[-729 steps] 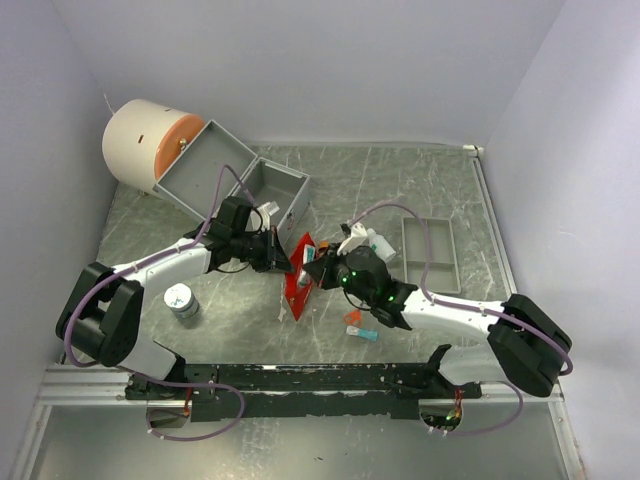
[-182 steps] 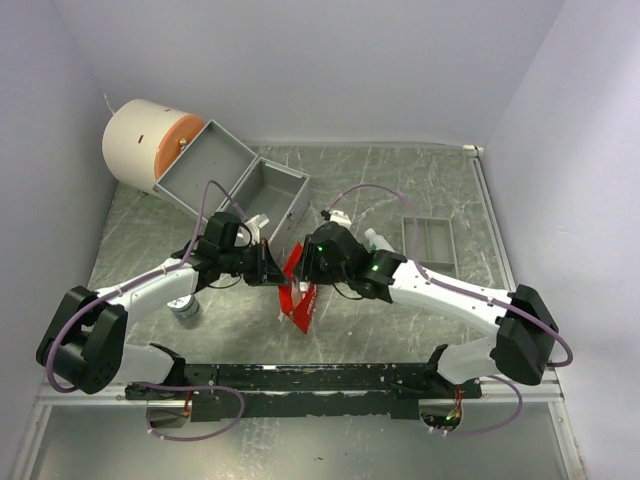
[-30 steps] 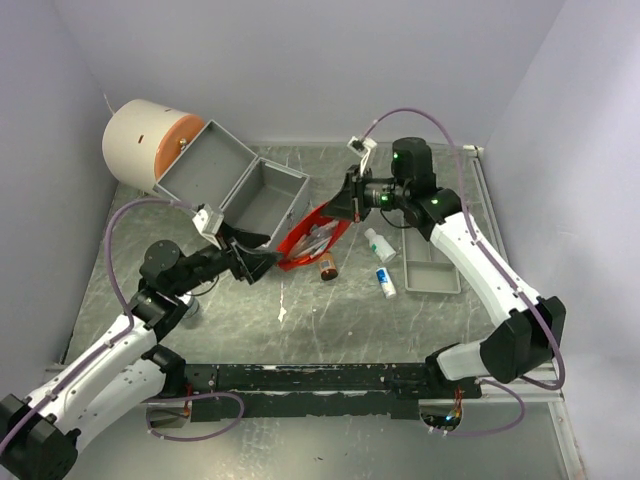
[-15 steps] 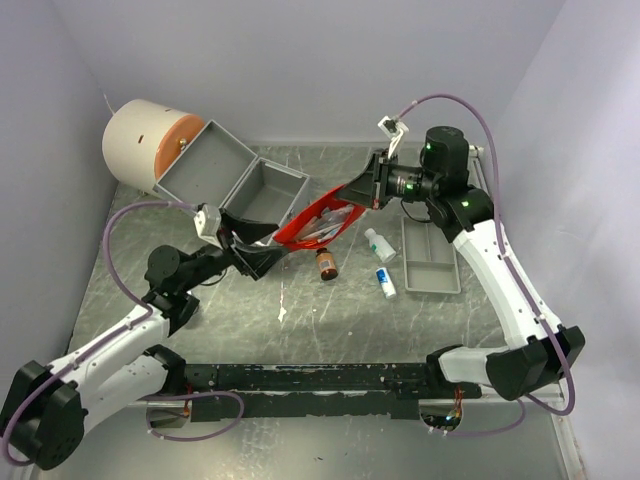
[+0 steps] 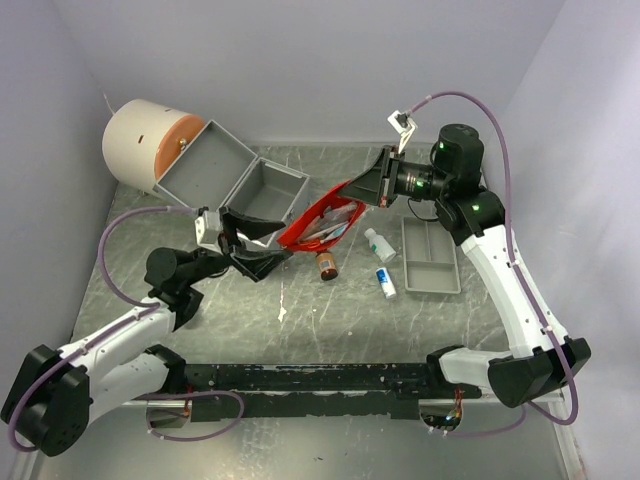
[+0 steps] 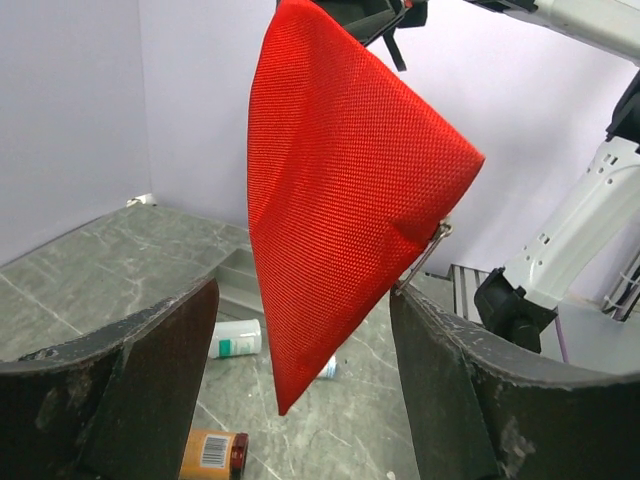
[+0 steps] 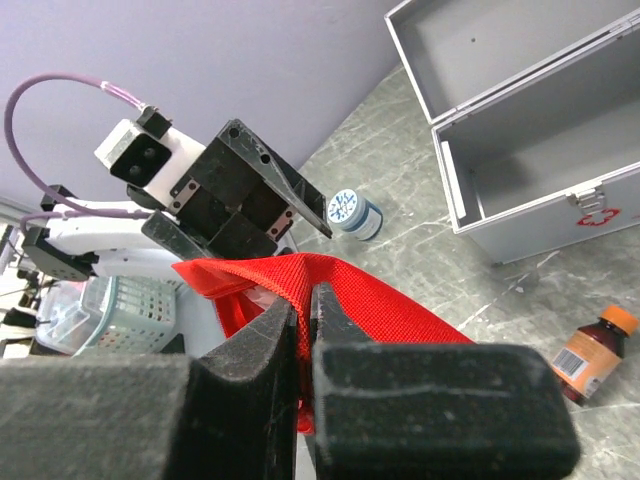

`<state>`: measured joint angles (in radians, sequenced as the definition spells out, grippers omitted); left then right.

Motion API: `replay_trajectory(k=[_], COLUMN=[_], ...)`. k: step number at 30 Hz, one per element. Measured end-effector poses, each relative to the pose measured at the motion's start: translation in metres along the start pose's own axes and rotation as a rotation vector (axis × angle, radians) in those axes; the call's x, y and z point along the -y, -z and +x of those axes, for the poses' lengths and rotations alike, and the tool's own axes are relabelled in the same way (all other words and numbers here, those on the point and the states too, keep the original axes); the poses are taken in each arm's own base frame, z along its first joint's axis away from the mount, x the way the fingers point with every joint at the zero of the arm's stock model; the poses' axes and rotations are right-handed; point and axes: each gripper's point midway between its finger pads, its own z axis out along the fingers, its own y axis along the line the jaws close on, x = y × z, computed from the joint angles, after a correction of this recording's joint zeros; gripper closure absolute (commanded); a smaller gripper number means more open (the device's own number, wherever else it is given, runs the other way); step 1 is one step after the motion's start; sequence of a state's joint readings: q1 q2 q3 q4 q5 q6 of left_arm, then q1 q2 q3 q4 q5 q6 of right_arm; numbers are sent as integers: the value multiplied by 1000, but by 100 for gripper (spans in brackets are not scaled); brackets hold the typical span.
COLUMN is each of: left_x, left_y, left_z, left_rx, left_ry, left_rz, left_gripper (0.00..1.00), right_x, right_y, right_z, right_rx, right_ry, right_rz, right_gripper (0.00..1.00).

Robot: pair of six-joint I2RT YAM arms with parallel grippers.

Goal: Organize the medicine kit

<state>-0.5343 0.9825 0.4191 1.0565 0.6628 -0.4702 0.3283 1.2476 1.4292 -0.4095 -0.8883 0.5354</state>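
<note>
The red pouch [image 5: 322, 220] hangs in the air, mouth tilted down to the left, with packets showing inside. My right gripper [image 5: 362, 188] is shut on its upper right corner; the right wrist view shows the red fabric [image 7: 390, 310] pinched between the jaws. My left gripper [image 5: 262, 255] stands open just below and left of the pouch, not touching it. The pouch [image 6: 340, 190] hangs between and beyond its fingers [image 6: 130, 400]. The grey medicine kit case [image 5: 235, 180] lies open at the back left. A brown bottle [image 5: 325, 265] and two white bottles [image 5: 378, 244] [image 5: 386, 282] lie on the table.
A shallow grey tray [image 5: 430, 255] lies to the right of the bottles. A large white and orange cylinder [image 5: 150, 145] stands behind the case. A small round white jar [image 7: 354, 213] sits by the left arm. A black rail [image 5: 310, 380] runs along the near edge.
My right gripper has lifted the red pouch up and to the right. The left gripper has opened just below it; the bottles have not moved.
</note>
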Motion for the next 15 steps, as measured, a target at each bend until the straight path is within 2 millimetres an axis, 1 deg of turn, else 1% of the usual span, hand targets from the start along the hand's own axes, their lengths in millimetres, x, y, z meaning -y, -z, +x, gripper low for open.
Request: replay_trajectory(k=[6, 12, 15], left_x=[5, 4, 3], left_y=[-9, -11, -12], left_z=[-6, -3, -3], left_rx=[8, 7, 10], left_ry=[-55, -106, -130], left_rz=[50, 60, 62], left_gripper=[26, 29, 36], right_x=[-8, -12, -13], right_y=[1, 2, 2], right_z=[-1, -3, -4], right_rx=[-2, -1, -1], right_ry=[-29, -44, -49], right_rz=[-35, -49, -53], right_gripper=[100, 100, 100])
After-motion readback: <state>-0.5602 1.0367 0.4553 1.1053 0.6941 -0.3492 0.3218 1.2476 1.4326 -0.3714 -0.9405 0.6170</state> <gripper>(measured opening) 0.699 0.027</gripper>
